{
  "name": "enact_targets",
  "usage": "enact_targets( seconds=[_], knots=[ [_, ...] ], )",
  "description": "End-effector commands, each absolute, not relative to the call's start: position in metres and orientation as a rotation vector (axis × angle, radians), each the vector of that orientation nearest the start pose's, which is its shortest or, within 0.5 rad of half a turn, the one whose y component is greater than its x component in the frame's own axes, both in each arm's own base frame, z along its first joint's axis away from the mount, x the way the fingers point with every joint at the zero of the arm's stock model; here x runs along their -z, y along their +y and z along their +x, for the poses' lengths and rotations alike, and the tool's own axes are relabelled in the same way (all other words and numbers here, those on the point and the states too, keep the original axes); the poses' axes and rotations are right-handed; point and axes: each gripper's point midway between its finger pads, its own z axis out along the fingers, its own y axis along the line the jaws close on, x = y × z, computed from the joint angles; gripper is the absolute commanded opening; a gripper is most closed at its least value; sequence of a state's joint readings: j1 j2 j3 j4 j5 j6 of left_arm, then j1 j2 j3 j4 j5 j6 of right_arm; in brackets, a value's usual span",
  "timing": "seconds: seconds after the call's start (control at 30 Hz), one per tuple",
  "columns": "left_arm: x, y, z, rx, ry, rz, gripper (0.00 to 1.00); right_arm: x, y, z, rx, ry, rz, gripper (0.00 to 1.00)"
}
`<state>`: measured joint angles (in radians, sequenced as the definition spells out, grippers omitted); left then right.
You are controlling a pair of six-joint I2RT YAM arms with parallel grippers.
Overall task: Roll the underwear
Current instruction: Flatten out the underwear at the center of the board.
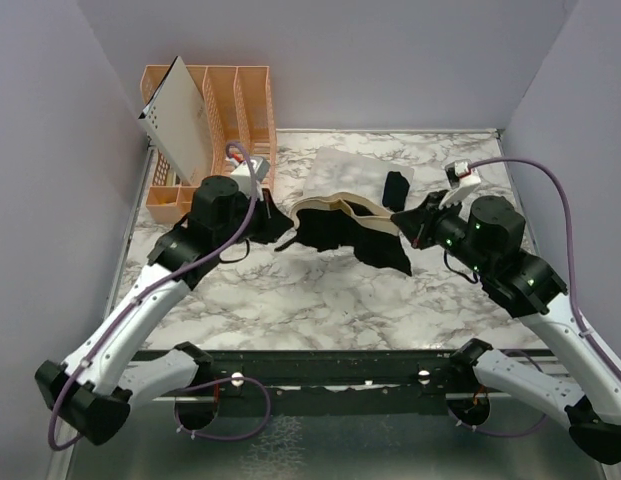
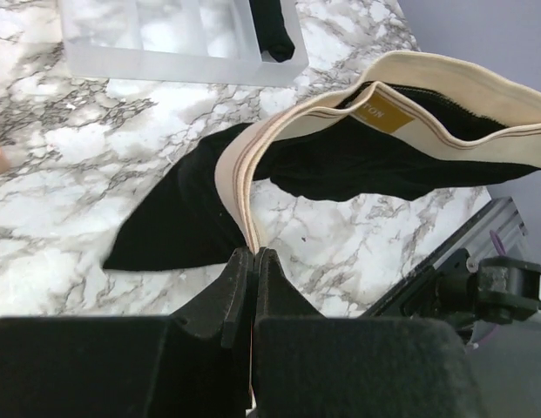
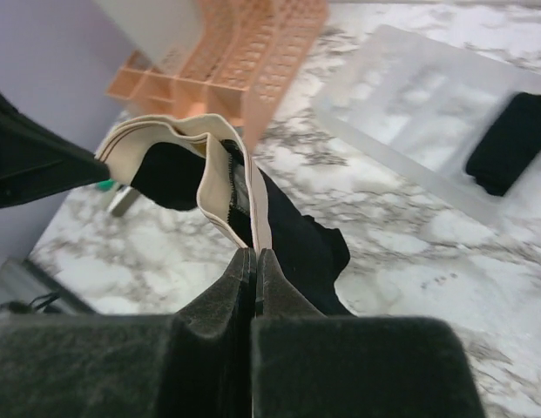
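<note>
Two pieces of black clothing are here, and only one shows fully. The second is a rolled black bundle lying in a clear plastic tray at the far side of the marble table. In the left wrist view the bundle is cut by the top edge. From above, the black fingers are difficult to separate from the black cloth.

The left gripper has its jaws pressed together on the beige waistband of the underwear. The right gripper is closed in the same way on the other end of the waistband. Between them the underwear hangs slack over the middle of the table, the band on top and the black fabric hanging above the marble.

Inside the band is a mustard label. Only the letters "ON" can be read; the beginning is hidden in the fold.

An orange divided organizer stands at the far left, with a white perforated panel leaning on it.
</note>
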<state>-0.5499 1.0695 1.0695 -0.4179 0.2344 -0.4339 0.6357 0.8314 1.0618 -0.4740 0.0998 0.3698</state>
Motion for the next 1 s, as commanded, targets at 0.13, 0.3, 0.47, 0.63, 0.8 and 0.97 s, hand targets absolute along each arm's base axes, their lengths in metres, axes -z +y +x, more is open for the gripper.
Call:
enact_targets(
  seconds=[0.13,0.3,0.47,0.63,0.8,0.97],
  knots=[
    [-0.296,-0.183,0.175,0.866,2.166,0.312,0.0,-0.344,0.226,0.159,-1.078,1.869,-0.583,0.0],
    [-0.289,-0.177,0.134,0.96,2.289,0.311,0.0,-0.321,0.226,0.138,-1.172,1.996,-0.554,0.0],
    [-0.241,-0.179,0.143,0.864,2.512,0.313,0.0,-0.232,0.201,0.191,-0.776,2.294,-0.292,0.01],
    [-0.181,-0.192,0.195,0.695,2.635,0.387,0.0,-0.158,0.196,0.252,-0.545,2.457,-0.194,0.0],
    [-0.141,-0.203,0.255,0.566,2.685,0.53,0.0,-0.103,0.189,0.309,-0.443,2.508,-0.158,0.01],
    [-0.131,-0.207,0.296,0.549,2.685,0.63,0.0,-0.082,0.191,0.339,-0.355,2.53,-0.19,0.0]
  ],
)
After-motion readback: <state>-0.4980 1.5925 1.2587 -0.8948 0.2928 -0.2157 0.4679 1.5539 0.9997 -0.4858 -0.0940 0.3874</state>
